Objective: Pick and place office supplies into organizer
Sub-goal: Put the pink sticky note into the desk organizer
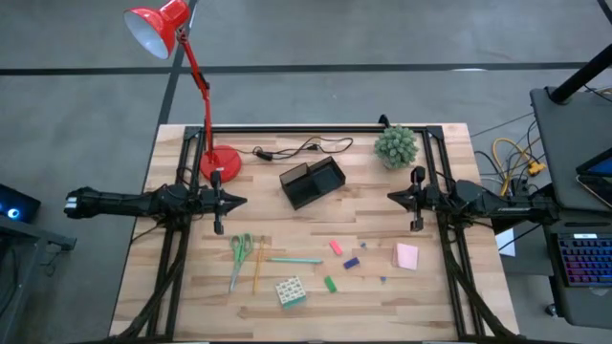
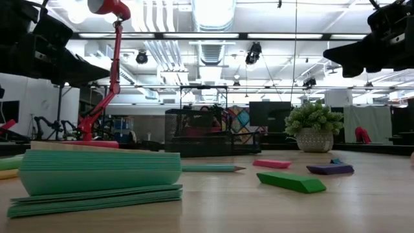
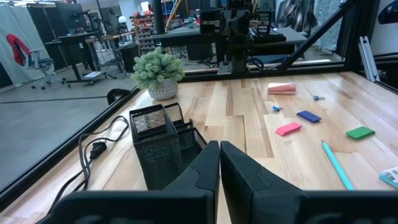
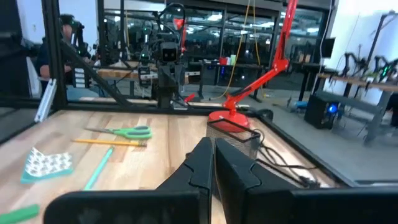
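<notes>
Lamp (image 1: 182, 57) and plant (image 1: 396, 145) flanking organizer (image 1: 312, 182)

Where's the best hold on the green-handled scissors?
Grip the scissors from straight above, across the thin closed blades just below the green handles. They lie flat, with the yellow pencil close alongside, so keep the left pincer fingers narrow.

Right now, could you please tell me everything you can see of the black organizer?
The organizer is a small black wire-mesh tray with two compartments, one walled higher than the other. It stands upright on the wooden table, set at an angle, between the red lamp and the plant. Both compartments look empty. Nothing touches it.
</notes>
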